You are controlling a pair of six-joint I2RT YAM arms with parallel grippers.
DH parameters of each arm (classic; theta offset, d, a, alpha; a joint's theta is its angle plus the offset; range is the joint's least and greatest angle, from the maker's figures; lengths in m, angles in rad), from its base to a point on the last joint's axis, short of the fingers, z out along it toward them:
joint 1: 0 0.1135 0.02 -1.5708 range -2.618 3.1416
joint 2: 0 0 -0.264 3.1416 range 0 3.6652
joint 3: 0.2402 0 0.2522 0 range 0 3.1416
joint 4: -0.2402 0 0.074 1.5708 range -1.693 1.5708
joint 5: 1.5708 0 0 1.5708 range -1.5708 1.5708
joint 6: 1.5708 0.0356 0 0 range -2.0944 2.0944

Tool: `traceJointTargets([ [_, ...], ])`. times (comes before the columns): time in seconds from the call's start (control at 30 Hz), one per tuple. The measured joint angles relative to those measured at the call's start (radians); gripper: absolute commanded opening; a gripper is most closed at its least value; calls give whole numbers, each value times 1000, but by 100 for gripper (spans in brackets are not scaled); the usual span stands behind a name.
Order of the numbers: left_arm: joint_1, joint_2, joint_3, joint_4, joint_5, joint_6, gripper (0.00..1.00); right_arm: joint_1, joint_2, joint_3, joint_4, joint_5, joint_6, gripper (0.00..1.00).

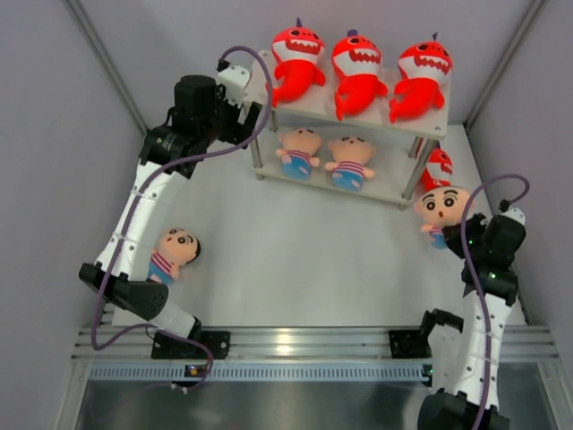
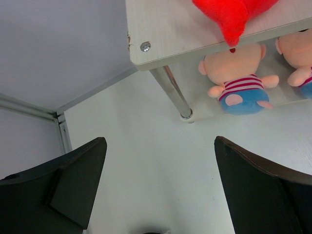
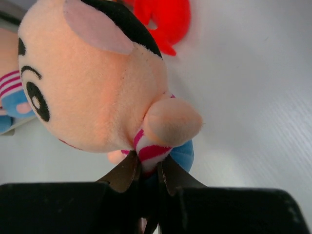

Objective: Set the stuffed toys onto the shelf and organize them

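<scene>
The fingers (image 3: 124, 175) of the right gripper (image 3: 148, 168) are clamped together on the striped shirt of a doll (image 3: 97, 87). Their dark curved tips bite into soft plush just under its stubby arm. The big peach head, fuzzy and round with a black hair patch, bulges out above the tips, and blue shorts show just behind them. Beyond the head a red shark (image 3: 163, 19) lies on the smooth white table (image 3: 253, 97), which runs bare to the right of the fingers.

The left gripper (image 2: 160, 141) stands wide apart, with nothing between its blunt black fingers (image 2: 73, 190). Ahead of them is a corner of the shelf (image 2: 161, 29): a white board with a faint grain and a screw at its corner, on a thin shiny metal leg (image 2: 175, 92). The board's edge overhangs the leg. Past the leg two dolls (image 2: 241, 78) rest on the lower board, and a red tail pokes over the top board's edge. Seen from above, three sharks (image 1: 358, 67) fill the top board side by side. Grey walls (image 2: 48, 48) close in left of the fingers. Another doll (image 1: 175, 253) lies on the table well behind them, beside the left arm.
</scene>
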Motion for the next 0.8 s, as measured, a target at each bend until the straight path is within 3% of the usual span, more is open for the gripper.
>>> traceJointTargets([
  [0.13, 0, 0, 0, 0, -47, 18, 98, 132, 58, 20, -10, -12, 51, 0],
  [0.37, 5, -24, -35, 1, -208, 66, 98, 591, 58, 24, 75, 97, 114, 0],
  [0.5, 14, -46, -76, 2, -298, 82, 98, 794, 186, 23, 203, 277, 206, 0],
  [0.63, 26, -61, -108, -2, -345, 82, 98, 888, 292, 17, 303, 558, 331, 0],
  [0.8, 28, -69, -114, -6, -375, 85, 98, 894, 484, 62, 401, 774, 410, 0],
])
